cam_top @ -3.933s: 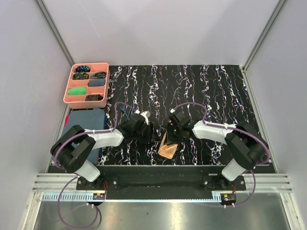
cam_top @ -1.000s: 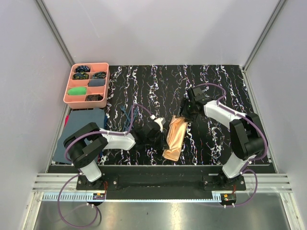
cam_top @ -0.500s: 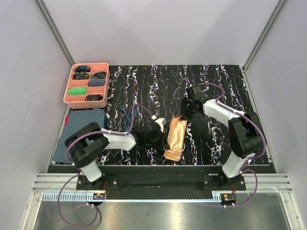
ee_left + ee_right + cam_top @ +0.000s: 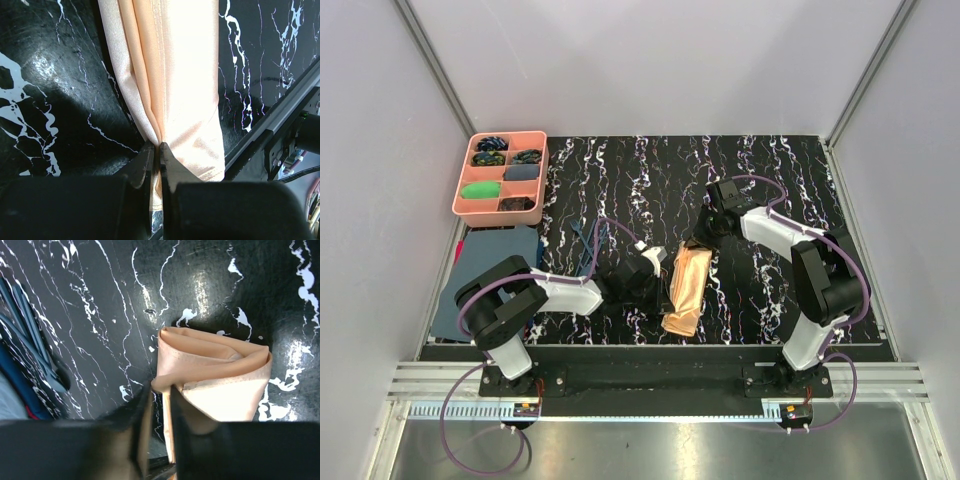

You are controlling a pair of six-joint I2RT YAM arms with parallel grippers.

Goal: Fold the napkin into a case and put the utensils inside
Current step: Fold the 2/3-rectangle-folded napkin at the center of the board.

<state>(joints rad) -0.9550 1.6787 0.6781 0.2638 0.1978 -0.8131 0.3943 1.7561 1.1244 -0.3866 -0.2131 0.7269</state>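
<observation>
Left wrist, left gripper (image 4: 156, 150) pinching folded napkin (image 4: 185, 75), marbled tabletop (image 4: 60, 75)

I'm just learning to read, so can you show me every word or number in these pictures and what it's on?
No text can be read anywhere.
The napkin, the pink tray and the table carry no writing.
The tiny coloured spots on the near rail are too small to tell.
</observation>
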